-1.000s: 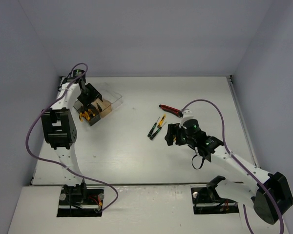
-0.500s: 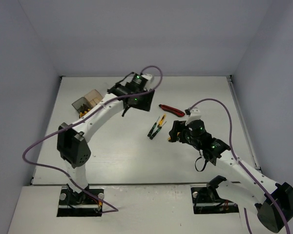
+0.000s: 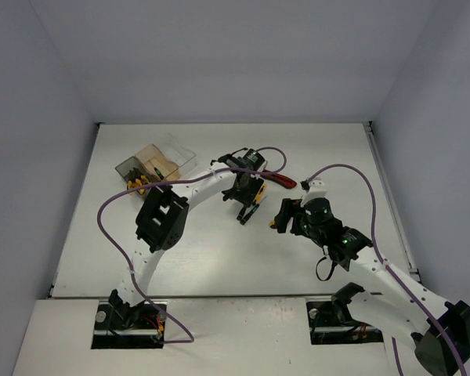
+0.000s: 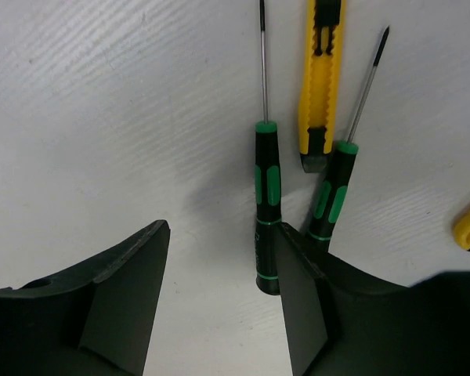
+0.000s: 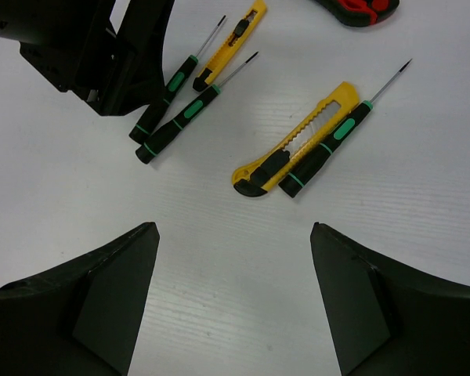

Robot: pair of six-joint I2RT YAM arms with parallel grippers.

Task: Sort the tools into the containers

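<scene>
- White table [image 3: 219,251], top view: the bins [image 3: 182,159], a joined row of dark, amber and clear, sit at far left. Yellow-handled pliers [image 3: 141,185] already lie at the dark end; the exact compartment is hard to tell.
- The left gripper [image 3: 245,205] reaches across to the loose tools mid-table and points down at them. The right gripper [image 3: 279,218] hovers just beside it. The red knife [image 3: 280,180] lies behind both, untouched.
- Left wrist view: jaws about half open, holding nothing. The first screwdriver [image 4: 267,205], black and green, has its butt end just inside one finger [image 4: 301,313]. The second screwdriver [image 4: 330,200] runs off behind that finger, and the slim yellow knife [image 4: 322,70] lies between their shafts.
- The jaws look set across the handle so that closing pinches one screwdriver alone. It sits off-centre, so the neighbour could get nudged.
- Right wrist view: jaws wide open and empty over bare table. The bigger yellow knife [image 5: 294,141] and the third screwdriver [image 5: 327,150] lie touching side by side just ahead. Probably its next pick, with the wide spread suiting the knife body.
- Sorting looks partly done; six tools are still loose, well apart from the bins.
</scene>
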